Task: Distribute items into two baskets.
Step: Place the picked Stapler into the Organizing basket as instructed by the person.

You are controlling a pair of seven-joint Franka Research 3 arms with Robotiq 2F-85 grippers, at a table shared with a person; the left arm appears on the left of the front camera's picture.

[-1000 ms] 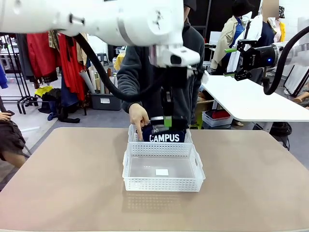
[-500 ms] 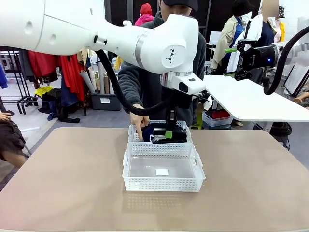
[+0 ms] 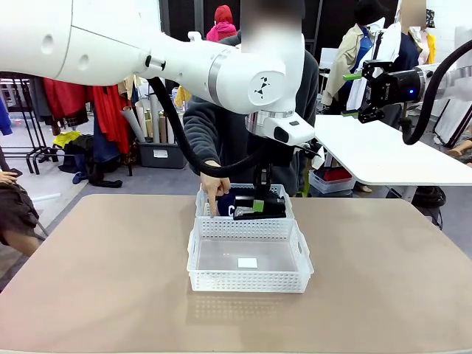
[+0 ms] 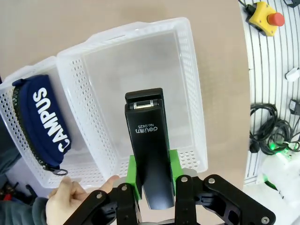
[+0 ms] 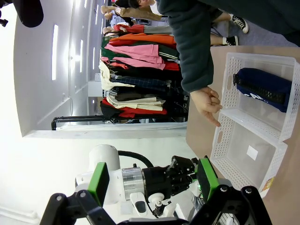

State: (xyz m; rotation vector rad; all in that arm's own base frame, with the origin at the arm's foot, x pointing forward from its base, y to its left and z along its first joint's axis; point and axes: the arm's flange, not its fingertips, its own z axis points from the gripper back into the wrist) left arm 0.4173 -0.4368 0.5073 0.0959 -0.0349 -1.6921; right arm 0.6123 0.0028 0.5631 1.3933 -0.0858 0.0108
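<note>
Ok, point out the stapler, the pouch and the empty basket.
stapler (image 4: 149, 150): left wrist view, top of its black body.
pouch (image 4: 46, 123): left wrist view, CAMPUS print.
empty basket (image 3: 248, 281): front view, near lattice wall.

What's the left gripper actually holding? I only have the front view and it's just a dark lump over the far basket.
Observer: The left wrist view shows the left gripper shut on the black stapler, its green pads on the stapler's sides.
Operator: Which basket is under it?
Observer: From the wrist, the stapler hangs over the near basket, which holds nothing yet.
Operator: And the pouch?
Observer: The CAMPUS pouch lies in the far basket, zipper along its outer edge.
Operator: Person's hand clear?
Observer: No. The right wrist view shows the person's hand at the far basket's end wall, fingertips by the rim.
</note>
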